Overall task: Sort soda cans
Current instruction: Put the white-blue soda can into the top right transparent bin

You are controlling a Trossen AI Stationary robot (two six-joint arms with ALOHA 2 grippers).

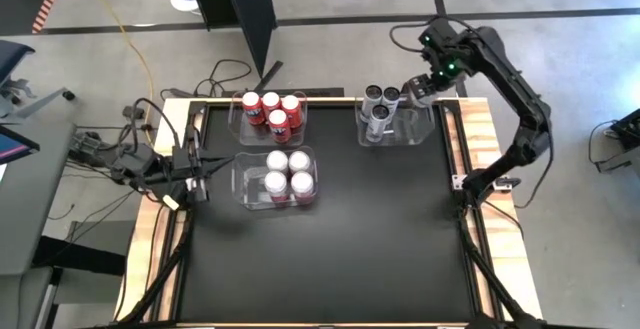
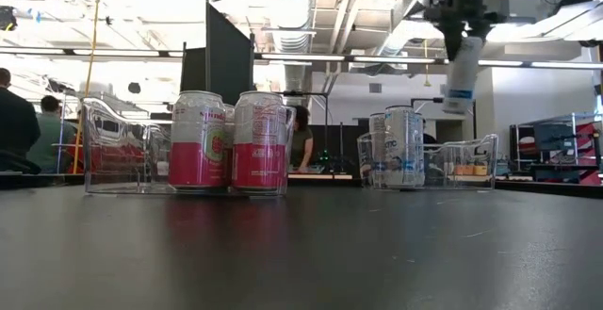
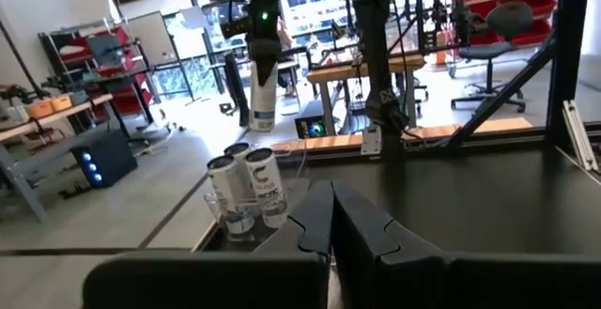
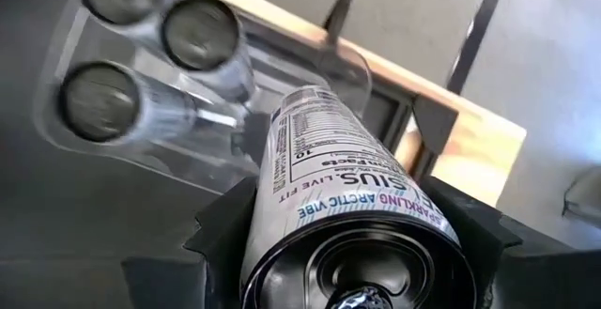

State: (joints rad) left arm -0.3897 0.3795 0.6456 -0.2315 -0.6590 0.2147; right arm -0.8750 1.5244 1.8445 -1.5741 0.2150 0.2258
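My right gripper (image 1: 420,87) is shut on a silver can (image 2: 462,76) and holds it high above the clear bin (image 1: 418,129) at the far right. In that bin three silver cans (image 1: 380,101) stand on their bases. Several red cans (image 1: 272,111) stand in a clear bin at the far middle. Several pink-and-white cans (image 1: 288,174) stand in a clear bin nearer the middle. My left gripper (image 1: 203,172) is shut and empty, raised at the table's left edge. My right gripper pinches the silver can between its two fingers (image 4: 223,226), on opposite sides of the can's wall near its top end (image 4: 282,253). The fingers point down from above. The can hangs upright below them, lifted clear above the bin (image 4: 310,74).
The black table top (image 1: 330,259) is bare on its near half. The bin at the far right has free floor (image 1: 425,119) beside its three cans. Wooden rails (image 1: 480,149) edge the table. People and benches show in the room beyond.
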